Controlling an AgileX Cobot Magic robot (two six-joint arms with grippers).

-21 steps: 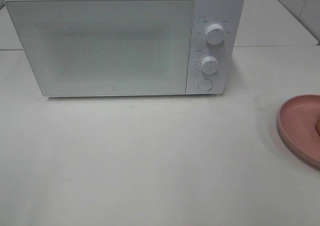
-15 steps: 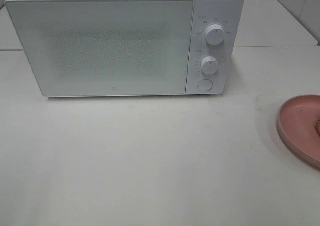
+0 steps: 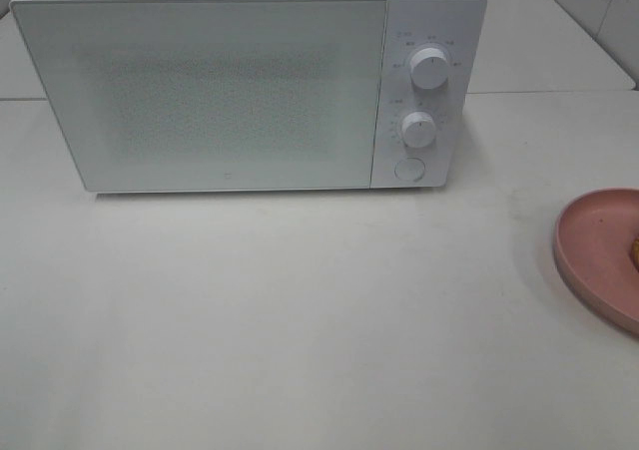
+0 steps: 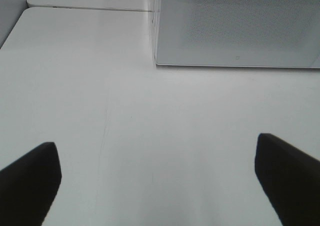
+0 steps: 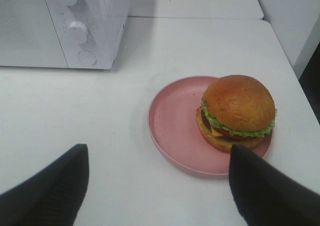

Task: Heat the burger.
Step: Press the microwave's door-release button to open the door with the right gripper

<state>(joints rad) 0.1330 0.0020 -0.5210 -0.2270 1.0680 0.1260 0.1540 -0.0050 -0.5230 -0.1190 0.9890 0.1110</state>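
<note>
The high camera is looking down on the microwave (image 3: 230,91) and table (image 3: 300,320). Both wrist cameras are looking forward, low over the table, sharing the microwave's front with it.

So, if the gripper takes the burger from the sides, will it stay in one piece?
Probably it could shift: the burger is a stack of loose-looking layers under a domed top. That glossy top may be a little slippery. It sits off-centre, near the rim of the pink plate, so a push might slide it off.
</note>
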